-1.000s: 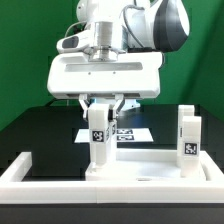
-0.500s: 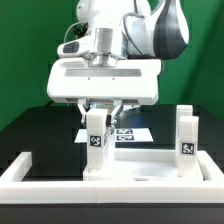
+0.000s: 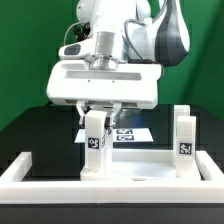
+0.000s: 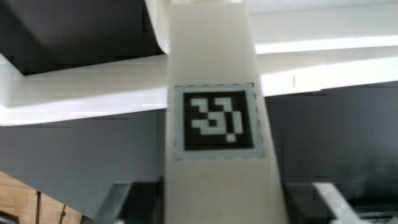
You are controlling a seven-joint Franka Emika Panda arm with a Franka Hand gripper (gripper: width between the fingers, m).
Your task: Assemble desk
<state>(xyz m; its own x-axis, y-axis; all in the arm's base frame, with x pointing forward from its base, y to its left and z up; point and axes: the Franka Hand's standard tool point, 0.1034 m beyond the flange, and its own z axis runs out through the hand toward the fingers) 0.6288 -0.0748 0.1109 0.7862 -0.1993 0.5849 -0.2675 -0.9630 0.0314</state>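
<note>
Over the tabletop panel point(image 3: 150, 172), lying inside the white border wall point(image 3: 20, 170), the hand point(image 3: 102, 112) is gripping a tagged leg block point(image 3: 95, 145) upright, jaws part-closed around it. It looks like leg fitting; next comes letting go of the leg.

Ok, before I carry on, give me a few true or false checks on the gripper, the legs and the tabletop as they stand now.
1. The gripper is closed on a tagged leg. True.
2. That leg lies flat on the black table. False: it stands upright over the tabletop panel.
3. A second leg stands upright at the exterior view's right. True.
4. The second leg is also held. False: nothing touches it.
5. The marker board lies behind the held leg. True.
</note>
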